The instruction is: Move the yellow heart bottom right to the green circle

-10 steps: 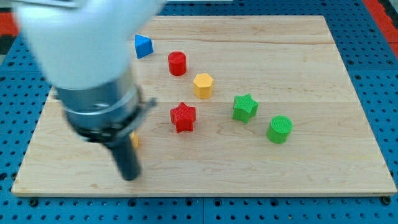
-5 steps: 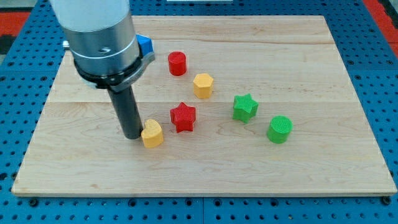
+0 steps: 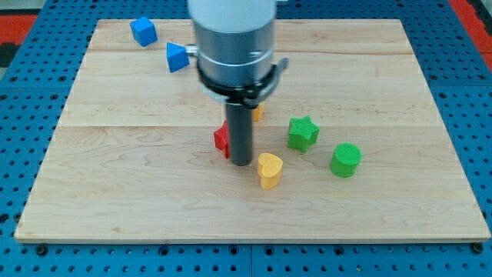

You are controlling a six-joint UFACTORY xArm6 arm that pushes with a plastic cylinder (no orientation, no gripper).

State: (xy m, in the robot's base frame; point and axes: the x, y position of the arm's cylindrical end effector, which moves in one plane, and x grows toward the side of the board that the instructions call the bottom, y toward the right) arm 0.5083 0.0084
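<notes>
my tip [image 3: 241,162] is down on the worktop [image 3: 400,192], just upper-left of the yellow heart [image 3: 269,170], about touching it; no jaws on this end effector, plain rod only. heart sits near worktop centre, toward the bottom edge, green circle [image 3: 346,160] well to its right, green star [image 3: 303,133] between and higher. red star [image 3: 221,138] mostly hidden behind rod. blue cube [image 3: 143,31] and blue triangle [image 3: 177,58] near top-left corner

Bright, even light, soft faint shadows under sharply focused blocks, no glare or blur
</notes>
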